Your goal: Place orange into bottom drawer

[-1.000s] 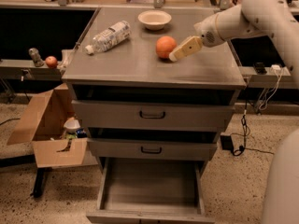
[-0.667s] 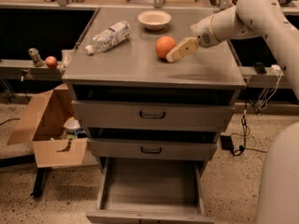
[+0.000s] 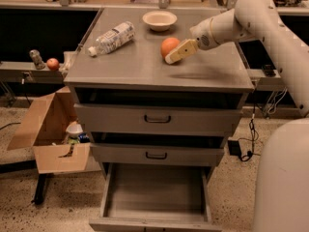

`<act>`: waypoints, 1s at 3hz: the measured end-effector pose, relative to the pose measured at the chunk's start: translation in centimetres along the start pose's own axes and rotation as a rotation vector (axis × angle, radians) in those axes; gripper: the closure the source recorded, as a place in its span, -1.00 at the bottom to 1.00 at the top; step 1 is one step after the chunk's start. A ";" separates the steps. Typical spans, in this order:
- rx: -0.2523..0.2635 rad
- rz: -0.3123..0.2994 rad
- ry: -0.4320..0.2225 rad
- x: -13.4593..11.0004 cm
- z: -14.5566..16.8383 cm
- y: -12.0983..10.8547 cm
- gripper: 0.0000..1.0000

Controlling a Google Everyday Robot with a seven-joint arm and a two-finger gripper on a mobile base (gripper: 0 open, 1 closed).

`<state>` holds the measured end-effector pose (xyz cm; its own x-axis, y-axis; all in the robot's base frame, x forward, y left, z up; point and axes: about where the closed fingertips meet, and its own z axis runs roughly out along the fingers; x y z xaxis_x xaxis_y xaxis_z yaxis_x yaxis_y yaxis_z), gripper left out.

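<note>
The orange [image 3: 168, 46] sits on the grey cabinet top [image 3: 145, 66], in front of the cream bowl [image 3: 160, 20]. My gripper [image 3: 175, 55] reaches in from the right, and its cream fingers [image 3: 180, 51] lie against the orange's right front side. The bottom drawer [image 3: 155, 197] is pulled out below, its grey floor bare. The two upper drawers with black handles are shut.
A clear plastic bottle [image 3: 112, 37] lies on its side at the cabinet top's left. A small red-orange fruit [image 3: 52, 64] sits on a ledge to the left. An open cardboard box [image 3: 50, 134] stands on the floor at the left. Cables hang at the right.
My gripper has moved a little left and closer to the orange. The orange, bottle and bowl have not moved.
</note>
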<state>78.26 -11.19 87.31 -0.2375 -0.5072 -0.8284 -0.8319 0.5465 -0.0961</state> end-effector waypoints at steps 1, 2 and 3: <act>-0.030 0.001 -0.007 -0.4 1.7 0.4 -0.94; -0.047 -0.001 -0.011 -0.5 2.6 0.7 -0.49; -0.077 -0.004 -0.015 -0.5 3.4 1.5 0.00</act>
<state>78.82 -7.88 85.74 -0.2273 -0.4990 -0.8362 -0.8692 0.4911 -0.0567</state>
